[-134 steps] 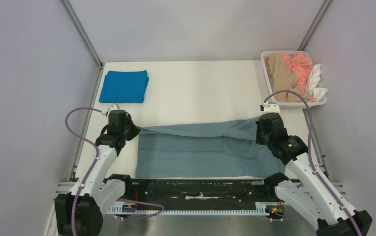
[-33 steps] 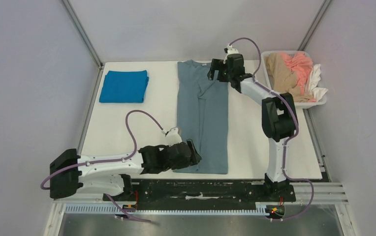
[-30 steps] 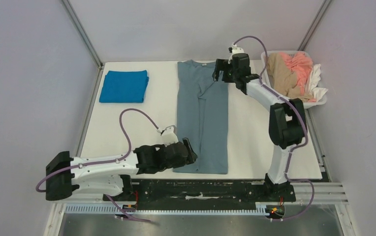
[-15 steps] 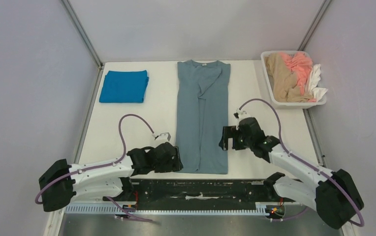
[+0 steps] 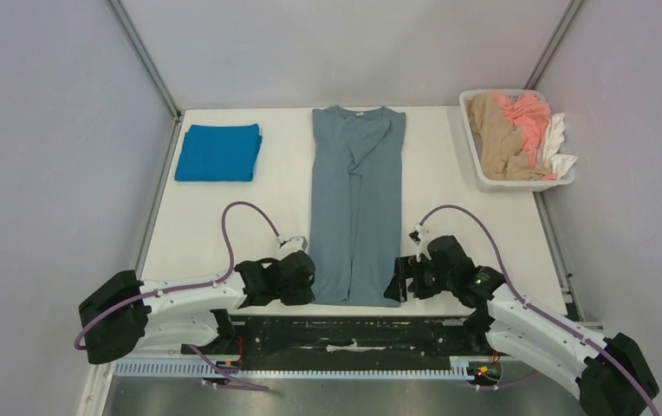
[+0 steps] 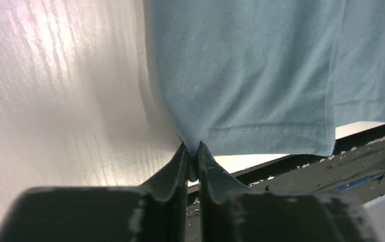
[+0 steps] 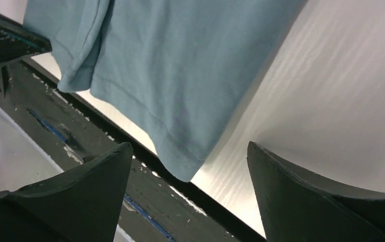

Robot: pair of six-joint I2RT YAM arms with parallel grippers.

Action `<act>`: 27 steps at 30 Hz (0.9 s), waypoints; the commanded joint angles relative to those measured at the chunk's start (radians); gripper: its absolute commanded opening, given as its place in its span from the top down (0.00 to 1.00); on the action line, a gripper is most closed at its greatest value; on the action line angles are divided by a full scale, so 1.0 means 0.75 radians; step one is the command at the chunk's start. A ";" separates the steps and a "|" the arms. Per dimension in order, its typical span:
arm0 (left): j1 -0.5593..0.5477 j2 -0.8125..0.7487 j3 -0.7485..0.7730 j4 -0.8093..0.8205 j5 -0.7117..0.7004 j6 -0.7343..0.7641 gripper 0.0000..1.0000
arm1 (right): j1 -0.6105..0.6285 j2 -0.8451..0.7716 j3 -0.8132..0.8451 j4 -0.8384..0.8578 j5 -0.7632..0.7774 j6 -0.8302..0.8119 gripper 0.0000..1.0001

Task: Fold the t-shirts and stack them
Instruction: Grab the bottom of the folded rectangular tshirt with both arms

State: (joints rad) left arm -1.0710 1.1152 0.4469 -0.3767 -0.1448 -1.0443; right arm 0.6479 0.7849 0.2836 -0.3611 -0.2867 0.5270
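A dusty grey-blue t-shirt [image 5: 358, 199] lies as a long narrow strip down the table's middle, neck at the far end. My left gripper [image 5: 308, 286] is shut on the hem's near left corner [image 6: 200, 138], cloth pinched between the fingertips. At the near right corner [image 7: 183, 166] my right gripper [image 5: 394, 289] stands open, its fingers [image 7: 105, 174] wide on either side of the corner, not touching it. A bright cobalt blue t-shirt [image 5: 218, 152] lies folded at the far left.
A white basket [image 5: 475, 156] with tan, pink and white clothes sits at the far right corner. The black rail [image 5: 345, 334] runs along the table's near edge just under the hem. Grey walls close in on both sides.
My left gripper has slid left to the hem corner and shut on it. My right arm swung from the far neck end back to the near right corner.
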 commanded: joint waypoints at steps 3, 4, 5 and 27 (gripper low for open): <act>0.009 0.004 0.003 -0.058 -0.086 0.049 0.98 | 0.037 0.030 -0.100 0.046 -0.091 0.095 0.27; 0.009 0.000 -0.001 -0.049 -0.072 0.051 0.98 | 0.043 0.041 -0.103 0.049 -0.099 0.104 0.30; 0.011 -0.005 -0.007 -0.034 -0.056 0.053 0.98 | 0.050 0.051 -0.107 0.054 -0.106 0.106 0.32; 0.010 -0.297 -0.161 0.114 0.187 0.083 0.98 | 0.072 -0.229 -0.185 0.024 -0.109 0.098 1.00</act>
State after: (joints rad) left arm -1.0660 0.9051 0.3386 -0.3973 -0.0933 -1.0306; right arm 0.6987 0.6350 0.1837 -0.3992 -0.3096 0.6048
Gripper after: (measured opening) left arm 0.044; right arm 0.016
